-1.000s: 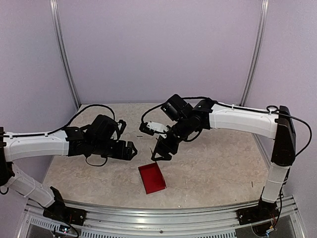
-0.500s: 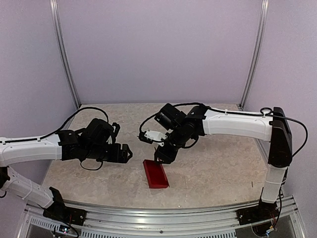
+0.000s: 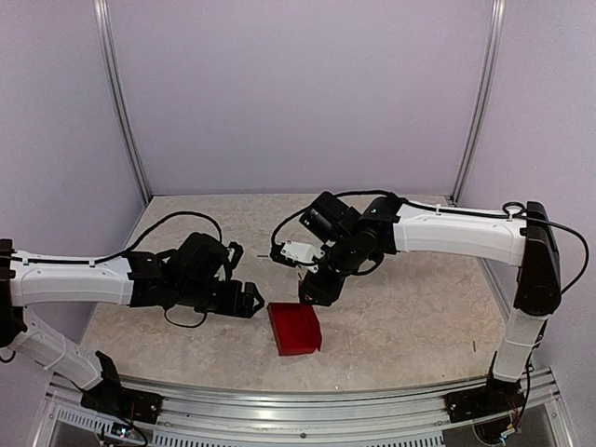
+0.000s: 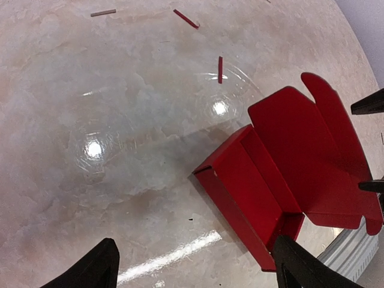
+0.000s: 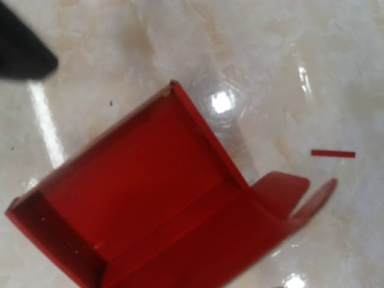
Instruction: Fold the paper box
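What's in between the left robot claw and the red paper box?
Nothing, only bare, shiny marbled tabletop. The top view shows a small gap of table between the open left gripper and the bright red card box.

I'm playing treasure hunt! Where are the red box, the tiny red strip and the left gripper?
paper box (image 4: 253,185): left wrist view, on the tray's inside floor.
tiny red strip (image 4: 220,69): left wrist view, on its middle.
left gripper (image 3: 253,300): top external view, between its open fingertips.
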`<action>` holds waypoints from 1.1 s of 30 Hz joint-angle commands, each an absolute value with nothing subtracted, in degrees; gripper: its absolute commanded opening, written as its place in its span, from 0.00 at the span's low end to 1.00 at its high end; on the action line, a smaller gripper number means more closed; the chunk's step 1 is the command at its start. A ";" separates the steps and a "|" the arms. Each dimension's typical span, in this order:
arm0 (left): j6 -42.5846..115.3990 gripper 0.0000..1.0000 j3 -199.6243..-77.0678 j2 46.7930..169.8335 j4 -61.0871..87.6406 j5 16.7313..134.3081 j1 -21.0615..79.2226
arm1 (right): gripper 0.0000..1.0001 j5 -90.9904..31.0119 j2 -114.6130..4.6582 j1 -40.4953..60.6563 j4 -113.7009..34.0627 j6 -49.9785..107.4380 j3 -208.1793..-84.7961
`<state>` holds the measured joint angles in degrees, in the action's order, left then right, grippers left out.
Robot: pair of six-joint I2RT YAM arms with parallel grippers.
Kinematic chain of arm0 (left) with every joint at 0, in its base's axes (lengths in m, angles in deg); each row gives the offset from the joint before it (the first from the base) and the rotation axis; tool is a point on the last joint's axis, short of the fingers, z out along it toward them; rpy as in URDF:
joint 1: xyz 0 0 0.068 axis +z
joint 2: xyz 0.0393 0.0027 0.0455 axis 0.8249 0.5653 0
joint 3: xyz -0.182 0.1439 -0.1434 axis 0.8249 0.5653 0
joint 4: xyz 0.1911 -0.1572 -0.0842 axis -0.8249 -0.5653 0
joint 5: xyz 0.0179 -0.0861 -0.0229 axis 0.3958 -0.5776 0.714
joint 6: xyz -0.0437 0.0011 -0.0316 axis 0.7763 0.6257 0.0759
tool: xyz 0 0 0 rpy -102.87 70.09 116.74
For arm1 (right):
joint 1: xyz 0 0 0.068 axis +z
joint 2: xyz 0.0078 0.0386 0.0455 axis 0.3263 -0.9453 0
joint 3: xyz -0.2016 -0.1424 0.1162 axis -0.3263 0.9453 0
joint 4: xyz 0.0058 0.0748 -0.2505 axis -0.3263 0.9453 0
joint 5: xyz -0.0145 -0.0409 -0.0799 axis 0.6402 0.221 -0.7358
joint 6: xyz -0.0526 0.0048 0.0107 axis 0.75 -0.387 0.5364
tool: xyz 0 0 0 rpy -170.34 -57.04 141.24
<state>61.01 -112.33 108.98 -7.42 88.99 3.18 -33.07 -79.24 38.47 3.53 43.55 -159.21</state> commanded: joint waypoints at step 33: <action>57.52 0.81 -112.48 113.43 -3.49 90.77 -7.97 | 0.00 -26.99 -79.76 32.29 7.21 46.18 -160.98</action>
<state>62.91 -111.98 119.97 -1.30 84.60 -7.16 -25.12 -79.06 32.63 5.47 41.81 -157.44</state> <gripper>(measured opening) 0.806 0.013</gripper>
